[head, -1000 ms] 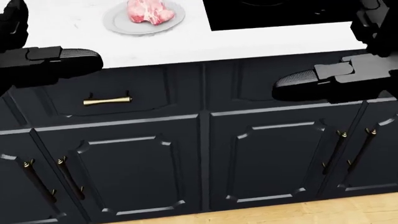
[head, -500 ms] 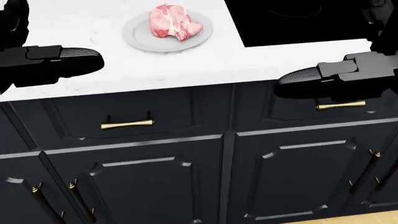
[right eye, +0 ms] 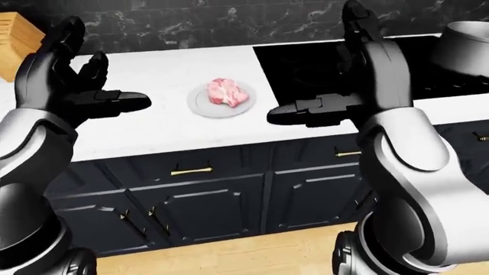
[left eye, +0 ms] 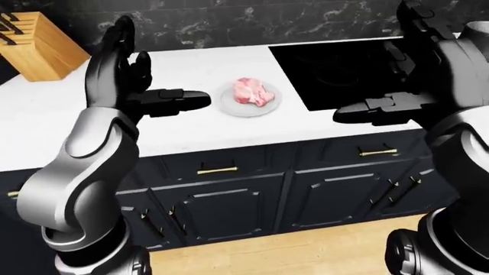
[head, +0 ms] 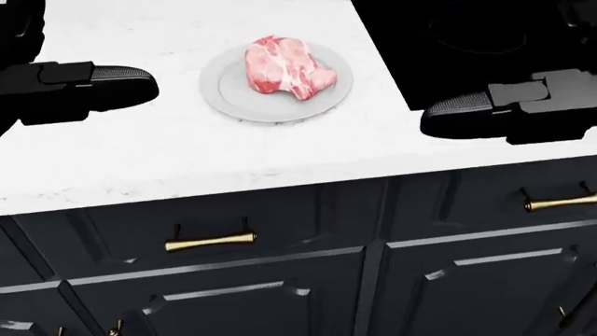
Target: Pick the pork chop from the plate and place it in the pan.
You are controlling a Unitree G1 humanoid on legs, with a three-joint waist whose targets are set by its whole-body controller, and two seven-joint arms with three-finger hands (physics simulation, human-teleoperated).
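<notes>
Seemingly, the approach step is in hand: neither hand has reached the meat yet. A raw pork chop (head: 285, 66), pink with white marbling, lies on a round grey plate (head: 224, 91) in the upper middle of the head view. The plate sits on a white marble counter (head: 187, 154) above dark cabinet doors and drawers with brass handles (head: 210, 241).

The left hand (left eye: 133, 86) is raised at the left of the left-eye view, fingers spread apart and pointing up, thumb stretched sideways toward the plate. It holds nothing and stands near the plate without touching it. The right hand (right eye: 336, 86) is raised in the same way at the centre right of the right-eye view, fingers apart, empty, thumb reaching left. It hangs over the edge of a black stove (left eye: 344, 69), well apart from the chop.

A metal pan (right eye: 462, 43), only partly visible, sits on the stove at the far right edge of the right-eye view. A wooden knife block (left eye: 42, 46) stands at the upper left of the left-eye view.

The next move calls for one hand, likely the right since it is on the pan's side, to come down over the plate and close its fingers round the chop. It would then need to lift and carry the meat rightward across the stove to the pan.
</notes>
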